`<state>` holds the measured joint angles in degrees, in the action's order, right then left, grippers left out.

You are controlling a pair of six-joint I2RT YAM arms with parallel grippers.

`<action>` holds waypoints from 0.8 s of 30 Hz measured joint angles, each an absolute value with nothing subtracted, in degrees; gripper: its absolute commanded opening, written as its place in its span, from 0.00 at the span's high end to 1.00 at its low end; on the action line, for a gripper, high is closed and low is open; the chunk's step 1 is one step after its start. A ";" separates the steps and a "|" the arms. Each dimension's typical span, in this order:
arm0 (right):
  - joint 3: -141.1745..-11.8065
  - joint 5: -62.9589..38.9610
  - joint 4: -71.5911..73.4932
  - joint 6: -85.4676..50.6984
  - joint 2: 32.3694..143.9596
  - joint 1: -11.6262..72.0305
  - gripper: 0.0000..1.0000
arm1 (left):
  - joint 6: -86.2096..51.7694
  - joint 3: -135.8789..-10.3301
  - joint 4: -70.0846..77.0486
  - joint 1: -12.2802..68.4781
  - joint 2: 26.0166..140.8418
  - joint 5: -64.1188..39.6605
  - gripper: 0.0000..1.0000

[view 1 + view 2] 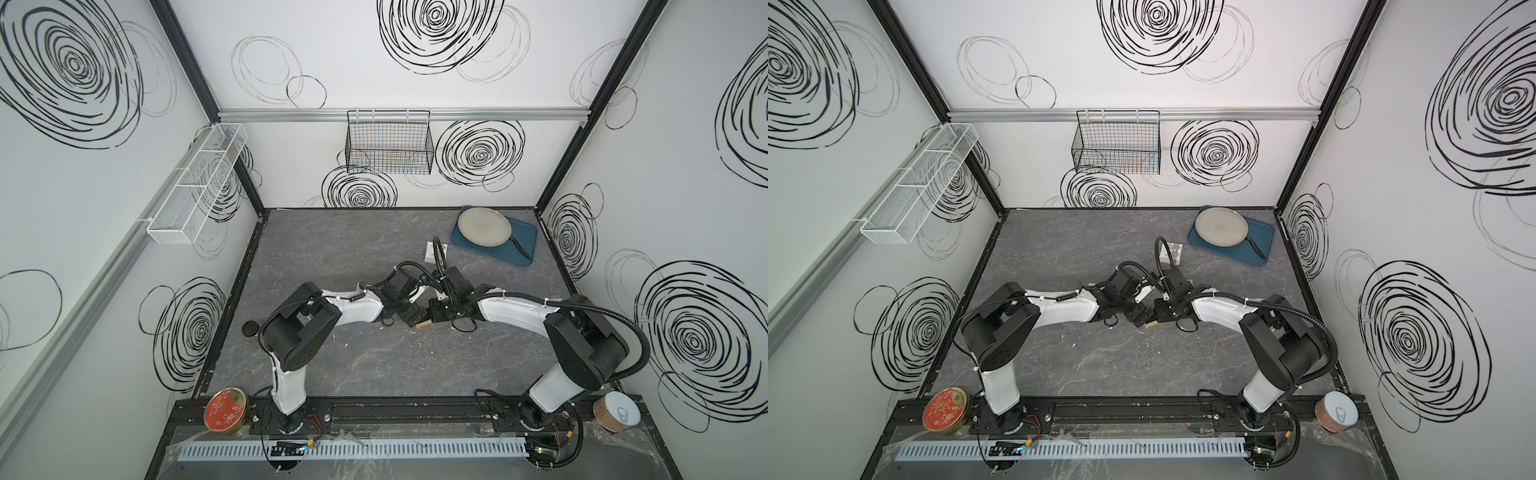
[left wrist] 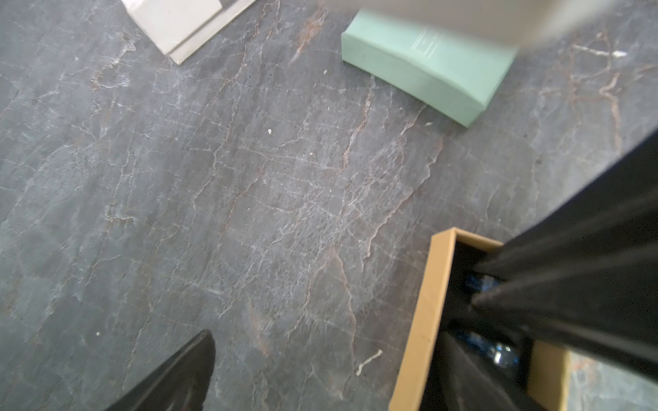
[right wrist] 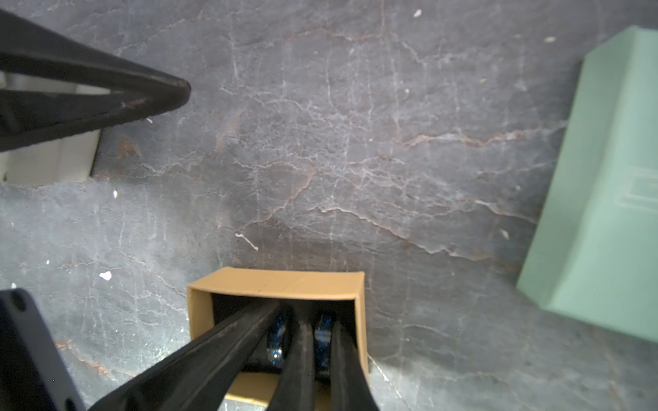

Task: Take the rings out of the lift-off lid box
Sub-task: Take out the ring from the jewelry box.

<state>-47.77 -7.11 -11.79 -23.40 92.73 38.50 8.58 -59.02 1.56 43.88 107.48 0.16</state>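
Dark grey veined table (image 2: 249, 213), enclosed by white panels (image 1: 374, 62) with black scribbles.

Left gripper (image 2: 329, 334): jaws at full spread, nothing held. One finger (image 2: 185, 366) is over bare table and the other is inside the open tan box (image 3: 277, 284). A mint-green box (image 2: 420, 67) lies ahead of its fingertips, well apart.

Right gripper (image 3: 319, 318): set into the same tan box, jaws almost together on a dark ring (image 3: 323, 334) with blue glints. A second dark ring (image 3: 276, 341) stands just beside it, between the two grippers' fingers.

Tiny rings (image 1: 417, 365), too small to count, lie on the table well behind both grippers, toward the arm bases.
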 measured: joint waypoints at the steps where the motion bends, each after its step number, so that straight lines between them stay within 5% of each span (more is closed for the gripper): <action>1: -47.77 -7.14 -11.77 -23.44 92.71 38.50 1.00 | 8.58 -59.16 1.30 43.88 107.48 0.05 0.00; 24: -45.28 -10.41 -9.82 -23.92 83.37 37.34 1.00 | 8.51 -60.49 0.78 43.94 108.73 0.01 0.00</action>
